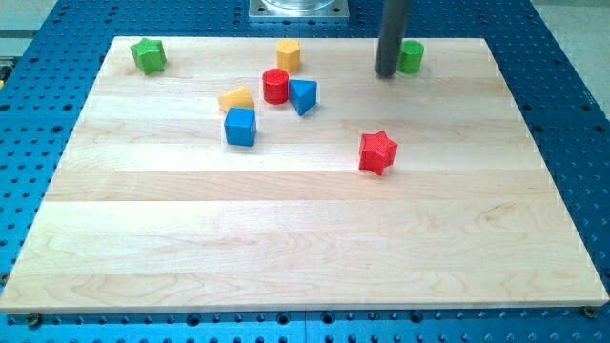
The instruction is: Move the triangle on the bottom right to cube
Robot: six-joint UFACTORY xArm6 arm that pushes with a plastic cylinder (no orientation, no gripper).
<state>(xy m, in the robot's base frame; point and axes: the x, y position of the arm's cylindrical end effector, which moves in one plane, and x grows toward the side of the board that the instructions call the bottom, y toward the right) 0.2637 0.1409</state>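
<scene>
Blue perforated plate frames the pale wooden counter (315,248), where the blocks cluster toward the view's top. My tip (385,72) rests near the top edge, just beside the green cylinder (411,55) and well apart from the rest. My tool is a plain rod (no jaws to part or close), carrying nothing. The blue triangle (303,95) sits touching or nearly touching the red cylinder (275,86), with the blue cube (240,126) below-left of it and a yellow block (235,99) near the cube. I judge the approach not yet begun: I should swing to the triangle's upper-right side, then push it down-left toward the cube, clear of the red cylinder. The red star (377,151) is off my path.
</scene>
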